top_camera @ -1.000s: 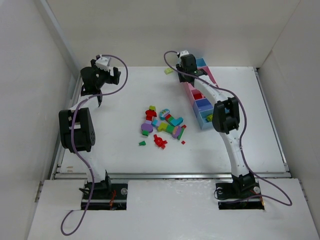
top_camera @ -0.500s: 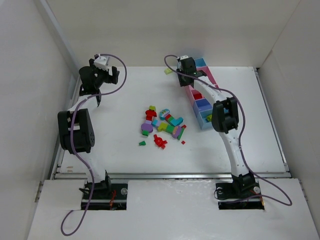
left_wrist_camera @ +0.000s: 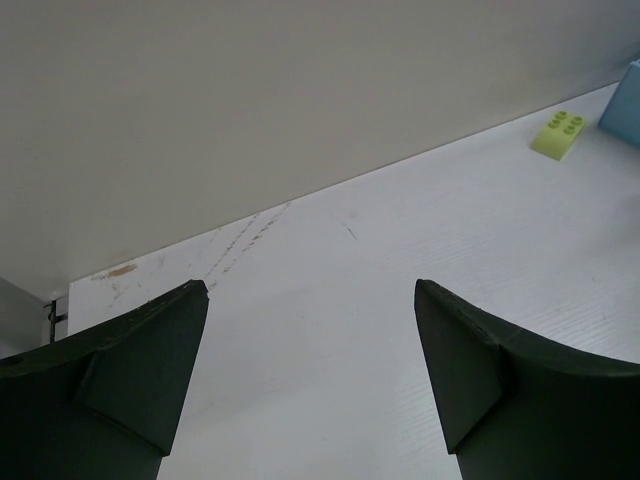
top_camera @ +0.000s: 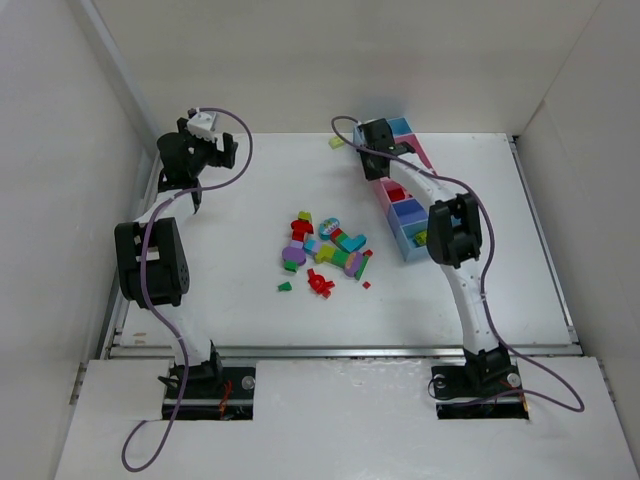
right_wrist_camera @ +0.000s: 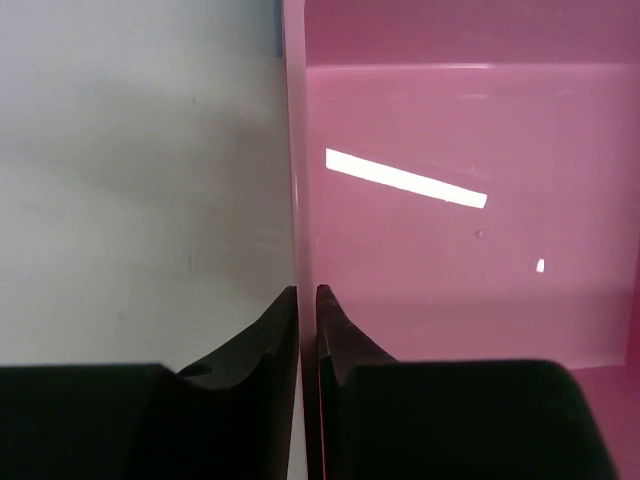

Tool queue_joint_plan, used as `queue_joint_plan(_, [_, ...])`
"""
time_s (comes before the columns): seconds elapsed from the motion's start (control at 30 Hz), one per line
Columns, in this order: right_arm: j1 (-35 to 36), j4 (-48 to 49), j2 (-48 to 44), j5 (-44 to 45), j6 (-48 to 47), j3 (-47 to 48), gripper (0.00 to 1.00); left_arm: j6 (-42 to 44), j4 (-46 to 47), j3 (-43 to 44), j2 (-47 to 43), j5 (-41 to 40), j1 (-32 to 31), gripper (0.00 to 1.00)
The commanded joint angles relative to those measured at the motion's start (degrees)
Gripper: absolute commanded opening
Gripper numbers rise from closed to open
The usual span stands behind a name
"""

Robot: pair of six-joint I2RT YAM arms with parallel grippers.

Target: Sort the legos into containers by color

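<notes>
Bin strip check: a red brick lies in a pink bin.
My right gripper pinches the pink wall; my left gripper is spread wide, holding nothing.

Finding legos clustering mid-table. Tracing containers running near-to-far as strip right of pile, few legos lying inside. Spotting stray lego sitting alone far back, left of strip. Placing left gripper far left, well apart from pile; right gripper straddling container wall at strip's far end.
</notes>
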Motion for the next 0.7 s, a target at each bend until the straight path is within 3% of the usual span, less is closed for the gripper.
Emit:
queue_joint_plan(0.0, [0.1,1.6,2.1,0.2,-0.6,5.9,0.16,0.1,1.5,-0.5,-3.4,0.3,0.3,0.81])
queue_joint_plan(0.3, [0.1,3.4,6.6,0.4,-1.2,12.7,0.15,0.1,1.5,-0.5,-3.4,-0.2,1.4,0.82])
queue_joint_plan(0.43, [0.1,4.8,7.1,-4.6,-1.9,12.7,0.15,0.1,1.5,0.0,-2.9,-0.7,1.4,0.82])
queue_joint_plan(0.67, [1.4,8.0,9.6,-5.7,-4.5,18.2,0.07,0.1,1.5,1.1,-2.3,-0.2,1.4,0.82])
